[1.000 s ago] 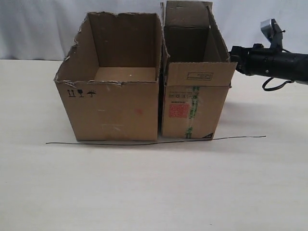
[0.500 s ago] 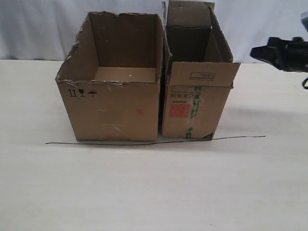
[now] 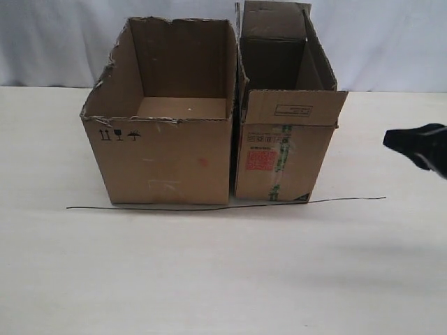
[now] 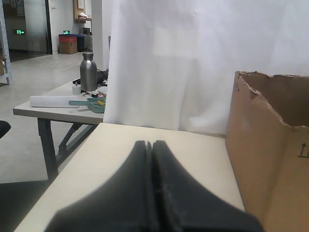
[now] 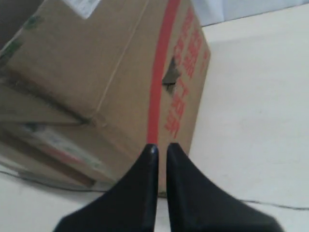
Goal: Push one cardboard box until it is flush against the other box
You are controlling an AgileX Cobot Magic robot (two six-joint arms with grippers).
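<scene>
The narrow cardboard box [image 3: 283,153], with red square print and green-striped tape, stands with its left side against the other box [image 3: 167,160], the wider carton with a torn rim. Only a thin dark seam shows between them. My right gripper [image 3: 388,139] hovers well to the right of the narrow box, apart from it, pointing left. In the right wrist view the right gripper [image 5: 161,146] is shut and empty, facing the box's red side stripe [image 5: 157,92]. My left gripper [image 4: 149,143] is shut and empty over the table, beside the wide carton's outer wall [image 4: 270,159]; it is out of the exterior view.
A thin black wire [image 3: 223,206] lies on the tabletop along the front of both boxes. A white curtain [image 3: 63,42] hangs behind the table. In the left wrist view a second table with a metal bottle [image 4: 88,71] stands beyond the table's edge.
My right arm has drawn away from the narrow box's right wall, moving right and lower in the exterior view. Neither box has moved.
</scene>
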